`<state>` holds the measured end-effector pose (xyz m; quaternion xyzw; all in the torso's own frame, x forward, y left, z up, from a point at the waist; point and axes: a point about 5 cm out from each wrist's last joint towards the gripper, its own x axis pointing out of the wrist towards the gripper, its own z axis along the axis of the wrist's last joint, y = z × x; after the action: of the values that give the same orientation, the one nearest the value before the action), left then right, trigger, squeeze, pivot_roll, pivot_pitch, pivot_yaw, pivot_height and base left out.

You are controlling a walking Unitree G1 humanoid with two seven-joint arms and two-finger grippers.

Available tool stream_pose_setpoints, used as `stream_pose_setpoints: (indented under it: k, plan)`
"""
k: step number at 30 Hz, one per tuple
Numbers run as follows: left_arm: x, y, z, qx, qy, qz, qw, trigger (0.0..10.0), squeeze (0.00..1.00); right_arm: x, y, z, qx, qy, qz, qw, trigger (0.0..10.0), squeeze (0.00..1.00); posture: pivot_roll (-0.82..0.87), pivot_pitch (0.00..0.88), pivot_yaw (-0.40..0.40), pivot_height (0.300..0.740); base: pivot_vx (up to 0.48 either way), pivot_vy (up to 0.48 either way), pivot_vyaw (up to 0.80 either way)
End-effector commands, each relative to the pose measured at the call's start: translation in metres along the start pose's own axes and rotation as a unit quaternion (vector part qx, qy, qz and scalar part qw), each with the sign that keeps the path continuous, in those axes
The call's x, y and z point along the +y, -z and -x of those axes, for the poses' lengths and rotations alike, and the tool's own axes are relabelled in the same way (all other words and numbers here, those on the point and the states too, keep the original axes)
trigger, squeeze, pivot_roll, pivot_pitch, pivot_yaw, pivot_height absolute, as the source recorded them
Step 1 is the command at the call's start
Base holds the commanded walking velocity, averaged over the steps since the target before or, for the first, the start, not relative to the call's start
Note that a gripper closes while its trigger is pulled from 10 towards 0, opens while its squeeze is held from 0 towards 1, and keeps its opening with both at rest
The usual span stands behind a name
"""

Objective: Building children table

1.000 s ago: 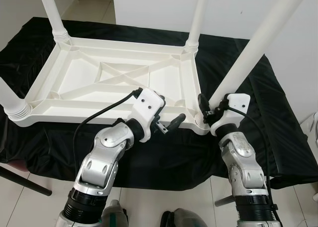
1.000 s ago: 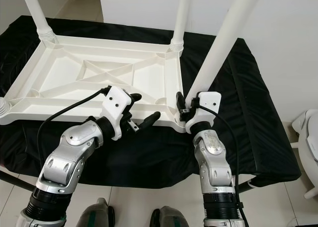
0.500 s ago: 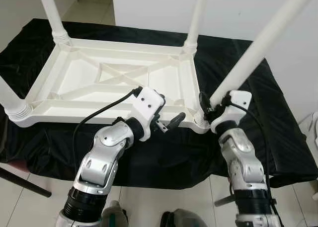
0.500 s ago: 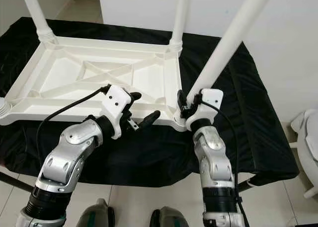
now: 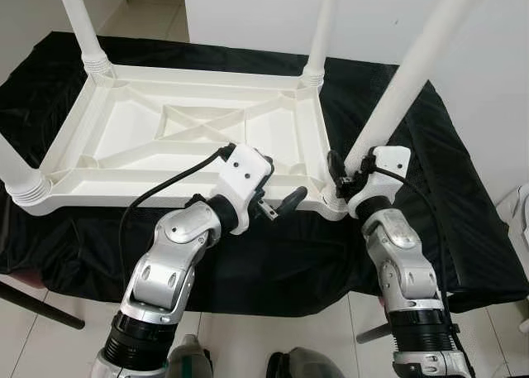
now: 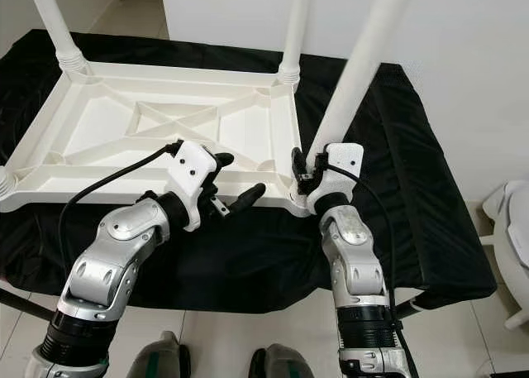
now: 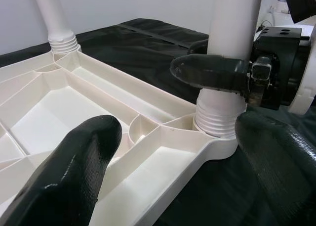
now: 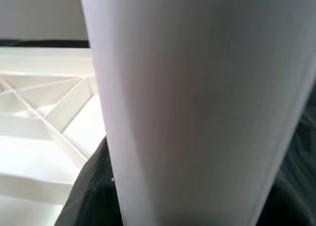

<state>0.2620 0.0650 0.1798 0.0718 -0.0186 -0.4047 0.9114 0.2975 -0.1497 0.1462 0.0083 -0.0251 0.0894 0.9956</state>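
I'm holding my left gripper (image 5: 281,198) with fingers spread wide. My right gripper (image 5: 340,176) is clamping tight, its forearm rising steeply beneath it.

White table (image 5: 198,138) & legs (image 5: 413,72): smooth plastic, slight sheen. Black cloth (image 5: 446,196) under it looks matt, creased. Arms silver metal; fingers (image 7: 79,166) glossy black.

White table (image 5: 190,138); black cloth (image 5: 446,188); black claw fingers (image 7: 79,161).

Inverted white table (image 6: 157,126) on black-draped surface (image 6: 405,163). Right gripper (image 6: 304,173) clamps near-right leg (image 6: 355,72) at its socket; left gripper (image 6: 235,184) spread over near rail.
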Motion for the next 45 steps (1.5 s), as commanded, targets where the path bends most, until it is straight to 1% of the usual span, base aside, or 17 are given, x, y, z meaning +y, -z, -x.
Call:
stream_pose_setpoints:
  k: [1,20,25,27,28,37,38,42,45]
  plan:
    - [0.004,-0.003,0.001,-0.004,-0.036,-0.002,0.999,10.0,0.00,-0.001,0.023,0.004,0.058,-0.003,0.004,0.998,10.0,0.00,0.01,0.045,-0.034,0.740,0.000,0.000,0.00]
    - [0.002,-0.003,0.002,-0.006,-0.042,0.003,0.999,10.0,0.00,-0.002,0.028,0.003,0.070,-0.035,0.029,0.996,10.0,0.00,0.02,0.056,-0.047,0.740,0.000,0.000,0.00]
    - [0.001,-0.003,0.002,-0.006,-0.042,0.004,0.999,10.0,0.00,-0.001,0.027,0.003,0.067,-0.031,0.029,0.997,10.0,0.00,0.02,0.057,-0.048,0.740,0.000,0.000,0.00]
    - [0.001,-0.004,0.002,-0.006,-0.041,0.004,0.999,10.0,0.00,-0.002,0.027,0.004,0.065,-0.020,0.027,0.997,10.0,0.00,0.02,0.058,-0.049,0.740,0.000,0.000,0.00]
    - [0.001,-0.004,0.002,-0.006,-0.042,0.004,0.999,10.0,0.00,-0.001,0.029,0.006,0.064,-0.004,0.023,0.998,10.0,0.00,0.02,0.058,-0.049,0.740,0.000,0.000,0.00]
    - [0.002,-0.004,0.002,-0.007,-0.042,0.004,0.999,10.0,0.00,0.005,0.030,0.008,0.058,0.027,0.003,0.998,10.0,0.00,0.02,0.052,-0.050,0.740,0.000,0.000,0.00]
    - [0.002,-0.004,0.001,-0.008,-0.042,0.003,0.999,10.0,0.00,0.008,0.031,0.010,0.053,0.021,0.000,0.998,10.0,0.00,0.02,0.051,-0.049,0.740,0.000,0.000,0.00]
    - [0.002,-0.004,0.001,-0.008,-0.042,0.003,0.999,10.0,0.00,0.009,0.032,0.013,0.047,0.012,0.001,0.999,10.0,0.00,0.01,0.051,-0.049,0.740,0.000,0.000,0.00]
    - [0.002,-0.005,0.001,-0.008,-0.042,0.002,0.999,10.0,0.00,0.009,0.034,0.018,0.035,-0.003,0.018,0.999,10.0,0.00,0.01,0.051,-0.049,0.740,0.000,0.000,0.00]
